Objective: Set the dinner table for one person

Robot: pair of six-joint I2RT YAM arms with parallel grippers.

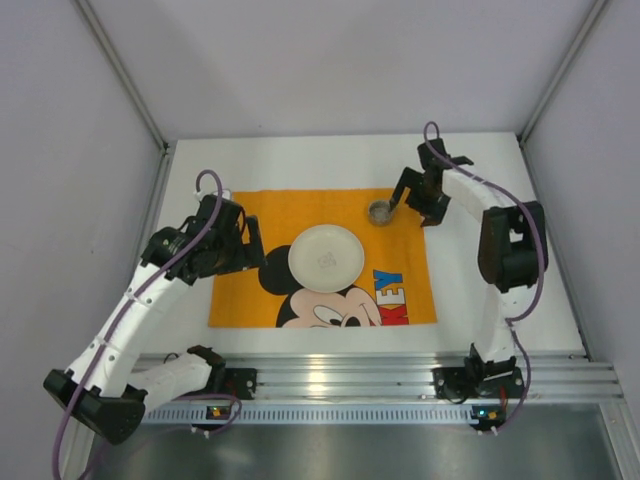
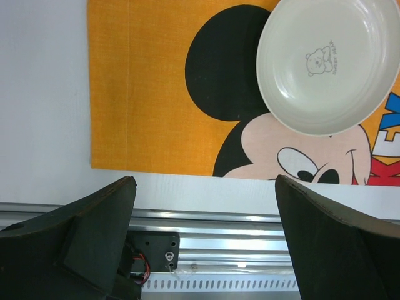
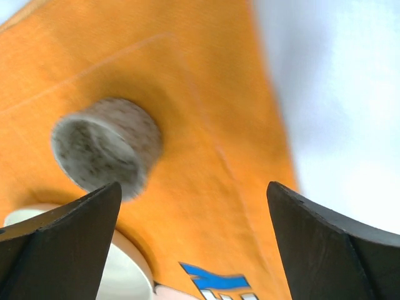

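The white dinner table (image 1: 300, 160) carries an orange Mickey Mouse placemat (image 1: 400, 250). A cream plate (image 1: 326, 257) sits at the mat's middle; it also shows in the left wrist view (image 2: 328, 65). A small speckled grey cup (image 1: 379, 211) stands upright on the mat's far right part, seen blurred in the right wrist view (image 3: 106, 147). My right gripper (image 1: 412, 205) is open and empty, just right of the cup and above the mat. My left gripper (image 1: 250, 245) is open and empty over the mat's left part, left of the plate.
A silver aluminium rail (image 1: 380, 375) runs along the near edge, also in the left wrist view (image 2: 219, 237). Grey walls with metal posts close in the table at the left, back and right. Bare white tabletop (image 1: 490, 300) lies right of the mat.
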